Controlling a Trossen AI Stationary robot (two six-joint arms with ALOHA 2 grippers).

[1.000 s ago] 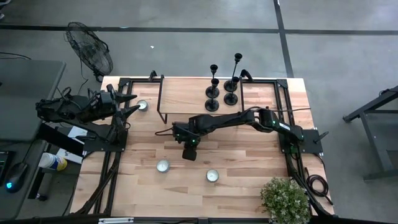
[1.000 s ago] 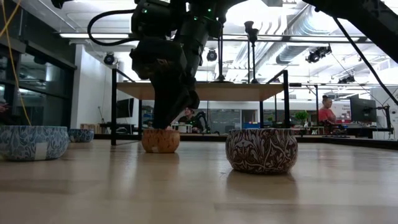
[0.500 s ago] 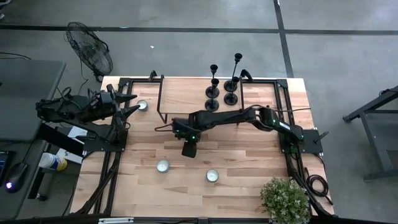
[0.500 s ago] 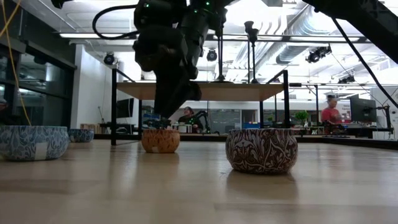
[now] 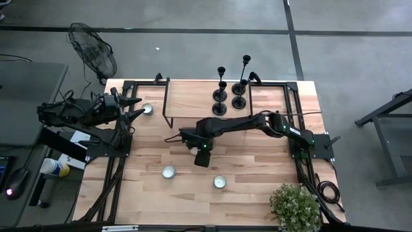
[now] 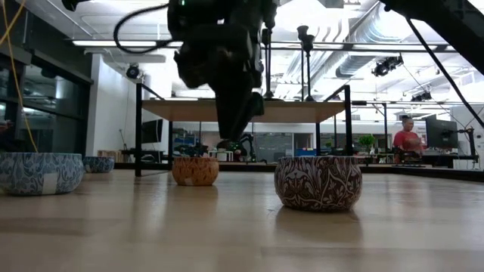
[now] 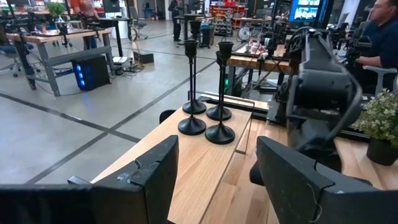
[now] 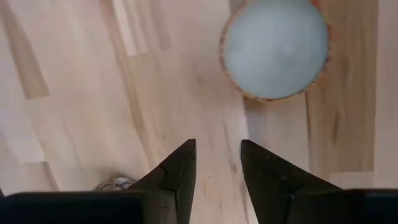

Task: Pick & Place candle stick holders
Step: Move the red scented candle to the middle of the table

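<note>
Several black candle stick holders (image 5: 230, 90) stand on their round bases on a raised wooden shelf (image 5: 193, 96) at the table's far middle. They also show in the left wrist view (image 7: 205, 118) and in the low view (image 6: 305, 64). My right gripper (image 5: 203, 160) hangs open and empty over the table's middle, fingers pointing down (image 8: 217, 165). It is near of the shelf and touches nothing. My left gripper (image 7: 217, 186) waits open at the table's far left, facing the holders.
A tan bowl candle with white wax (image 8: 275, 53) sits on the table just beyond my right gripper's fingers (image 5: 168, 171). A patterned bowl candle (image 5: 220, 182) stands toward the near edge, and another (image 5: 148, 109) at the far left. A potted plant (image 5: 295, 206) is at the near right corner.
My right gripper has moved a little toward the table's right edge, away from the tan bowl candle, and has risen slightly. Its fingers still point down.
</note>
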